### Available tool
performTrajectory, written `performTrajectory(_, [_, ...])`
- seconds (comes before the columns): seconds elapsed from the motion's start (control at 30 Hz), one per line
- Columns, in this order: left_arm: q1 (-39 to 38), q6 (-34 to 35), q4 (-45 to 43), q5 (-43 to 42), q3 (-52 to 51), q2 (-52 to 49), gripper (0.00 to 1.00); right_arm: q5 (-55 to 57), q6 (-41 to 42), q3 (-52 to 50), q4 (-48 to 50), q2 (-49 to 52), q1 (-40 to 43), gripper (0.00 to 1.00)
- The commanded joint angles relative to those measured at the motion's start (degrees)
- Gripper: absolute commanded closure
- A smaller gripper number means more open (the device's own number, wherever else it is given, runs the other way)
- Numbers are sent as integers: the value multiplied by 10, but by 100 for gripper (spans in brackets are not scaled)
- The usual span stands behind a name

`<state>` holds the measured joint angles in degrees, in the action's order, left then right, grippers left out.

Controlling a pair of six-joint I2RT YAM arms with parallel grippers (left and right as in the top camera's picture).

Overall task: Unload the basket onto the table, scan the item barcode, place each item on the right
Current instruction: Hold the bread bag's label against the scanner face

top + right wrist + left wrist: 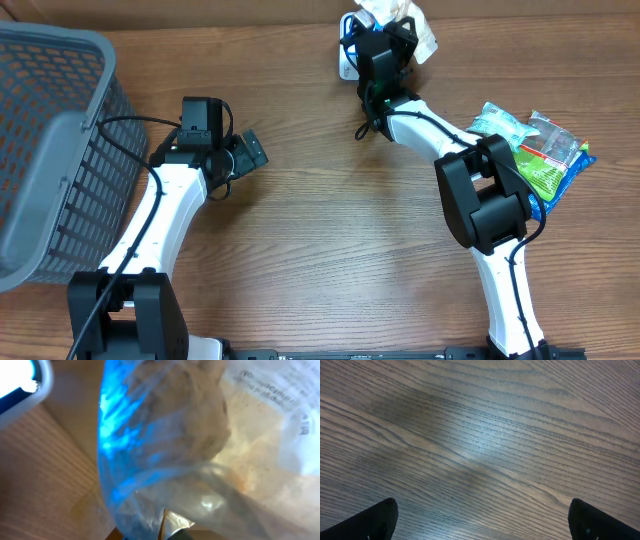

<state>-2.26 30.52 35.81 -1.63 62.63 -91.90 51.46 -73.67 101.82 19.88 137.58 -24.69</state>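
Beside the scanner (346, 66), right hand (393, 28) tight around a clear bag (425, 40)

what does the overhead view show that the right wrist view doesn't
Only overhead: the grey mesh plastic basket, the open left gripper, the pile of green and blue snack packets, and the right gripper shut on the clear plastic bag with pale contents.
Only right wrist: printed text on that bag's film.
Both: the bag, the white-edged scanner and the brown wooden table.
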Motion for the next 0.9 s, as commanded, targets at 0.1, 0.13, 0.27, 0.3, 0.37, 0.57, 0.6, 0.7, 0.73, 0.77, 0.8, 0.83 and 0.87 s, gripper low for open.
performTrajectory(0.1, [-5,3,0,6,13,3,0,-2,-86,5,31,-2,4,96])
performTrajectory(0.13, [-5,3,0,6,13,3,0,-3,-95,5,37,-2,4,96])
performTrajectory(0.27, [-5,3,0,6,13,3,0,-2,-106,5,42,-2,2,96])
performTrajectory(0.3, [-5,3,0,6,13,3,0,-3,-106,5,38,-2,1,96])
performTrajectory(0.37, [-5,3,0,6,13,3,0,-3,-103,5,17,-2,0,96])
performTrajectory(0.57, [-5,3,0,6,13,3,0,-35,-65,5,-43,-2,0,96])
performTrajectory(0.6, [-5,3,0,6,13,3,0,-38,-59,5,-43,-2,0,96])
performTrajectory(0.7, [-5,3,0,6,13,3,0,-49,-58,5,-42,-1,1,96])
performTrajectory(0.73, [-5,3,0,6,13,3,0,-51,-58,5,-42,-1,1,96])
performTrajectory(0.77, [-5,3,0,6,13,3,0,-51,-58,5,-42,-1,1,96])
performTrajectory(0.8, [-5,3,0,6,13,3,0,-52,-58,5,-43,-1,1,96])
performTrajectory(0.83, [-5,3,0,6,13,3,0,-52,-58,5,-42,-1,1,96])
performTrajectory(0.87, [-5,3,0,6,13,3,0,-52,-58,5,-42,-1,1,96])
